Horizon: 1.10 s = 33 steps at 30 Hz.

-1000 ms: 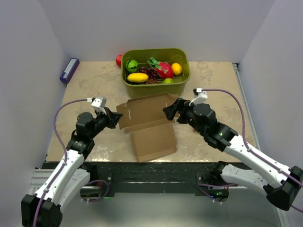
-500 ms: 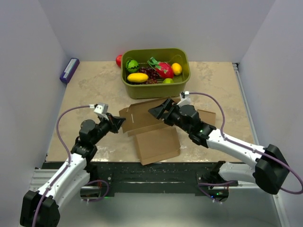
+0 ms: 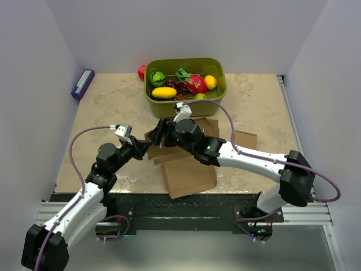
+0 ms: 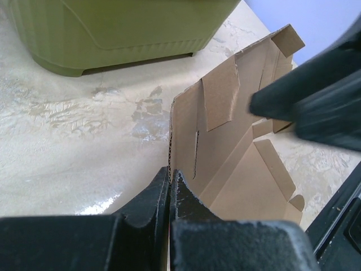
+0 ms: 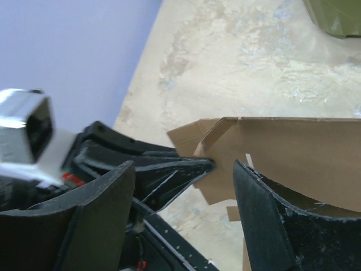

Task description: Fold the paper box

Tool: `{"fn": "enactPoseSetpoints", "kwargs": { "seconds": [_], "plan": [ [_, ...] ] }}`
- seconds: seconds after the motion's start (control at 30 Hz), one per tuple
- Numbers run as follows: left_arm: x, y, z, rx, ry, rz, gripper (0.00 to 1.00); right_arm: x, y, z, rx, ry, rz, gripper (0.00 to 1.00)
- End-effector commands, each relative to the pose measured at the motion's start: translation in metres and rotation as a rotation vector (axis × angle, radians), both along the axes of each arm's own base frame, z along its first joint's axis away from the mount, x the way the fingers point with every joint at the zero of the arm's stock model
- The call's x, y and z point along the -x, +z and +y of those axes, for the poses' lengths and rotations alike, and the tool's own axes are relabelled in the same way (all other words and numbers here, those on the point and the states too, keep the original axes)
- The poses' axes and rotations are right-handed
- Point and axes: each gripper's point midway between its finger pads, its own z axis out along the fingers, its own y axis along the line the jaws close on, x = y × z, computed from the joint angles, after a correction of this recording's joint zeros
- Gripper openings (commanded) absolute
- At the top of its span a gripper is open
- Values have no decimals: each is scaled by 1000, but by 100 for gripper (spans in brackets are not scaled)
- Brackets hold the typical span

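- The bench (image 3: 259,96) carries the paper box (image 3: 189,172) at its near middle, just near of the green bin (image 3: 217,90). You look to be mid-fold, standing up its back wall.
- Your right claw (image 5: 183,169) is spread above that raised panel's left corner. Next, probably close on it or press it inward along the crease.
- Your left claw (image 4: 169,175) is pressed together, pinching the box's left edge.

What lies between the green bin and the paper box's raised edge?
Only bare marbled tabletop: the left wrist view shows the green bin and the paper box apart, with nothing on the surface between them.
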Motion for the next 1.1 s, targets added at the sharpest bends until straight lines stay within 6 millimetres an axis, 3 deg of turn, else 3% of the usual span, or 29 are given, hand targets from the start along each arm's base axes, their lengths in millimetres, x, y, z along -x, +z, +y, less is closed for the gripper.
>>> {"fn": "enactPoseSetpoints", "kwargs": {
  "seconds": [0.0, 0.3, 0.63, 0.77, 1.07],
  "plan": [
    [-4, 20, -3, -6, 0, -71, 0, -10, -6, 9, 69, -9, -30, 70],
    [-1, 21, -6, -16, -5, -71, 0, -21, -13, 11, 115, -48, -38, 55],
    [1, 20, -8, -33, -8, -68, 0, -23, -9, 8, 113, -64, -55, 41],
    [1, 20, -8, -34, -4, -67, 0, -22, -9, 5, 123, -60, -60, 27],
    [1, 21, -7, -39, 4, -66, 0, -20, -19, -16, 215, -76, -88, 18]
  ]
}}
